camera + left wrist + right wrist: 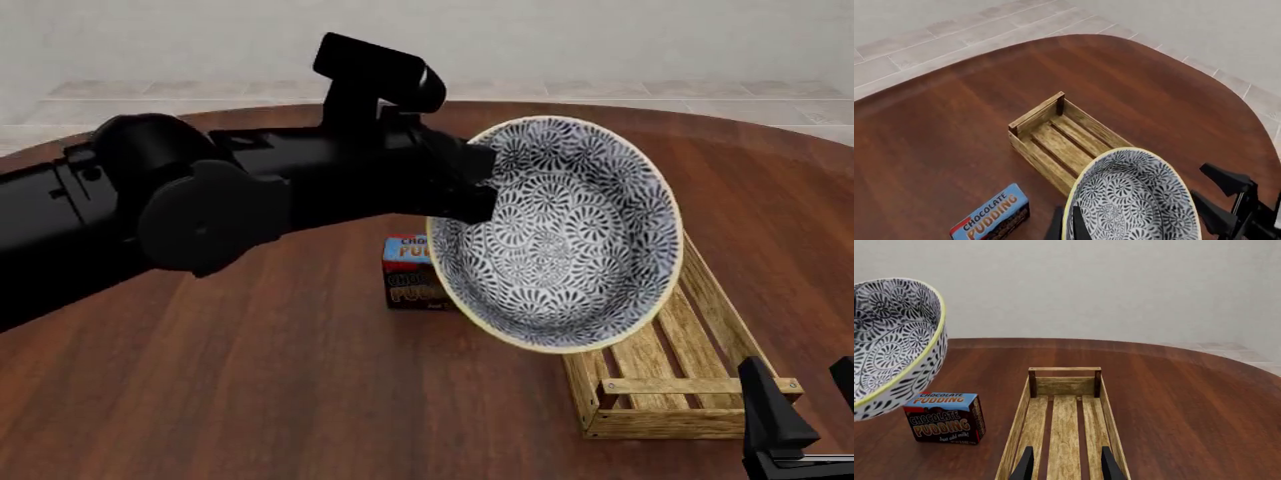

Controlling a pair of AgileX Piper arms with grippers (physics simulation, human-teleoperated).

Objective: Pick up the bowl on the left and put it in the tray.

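Bowl held in the air by the left arm, tilted above the tray.

In the front view the left gripper (454,195) clamps the rim of the bowl (561,235) at frame centre, its patterned inside turned toward the camera, clear of the table (267,380). Below and to the lower right of the bowl lies the tray (667,385), its long axis running up the frame, the bowl's lower edge overlapping its far part in the picture. A chocolate pudding box (407,272) stands on the table just left of the tray, partly hidden behind the bowl. The right gripper (801,420) sits at the lower right corner beside the tray's near end; its fingers (1026,465) stand spread apart over the tray's near slats, holding nothing. The tray's slats visible in the right wrist view are bare.
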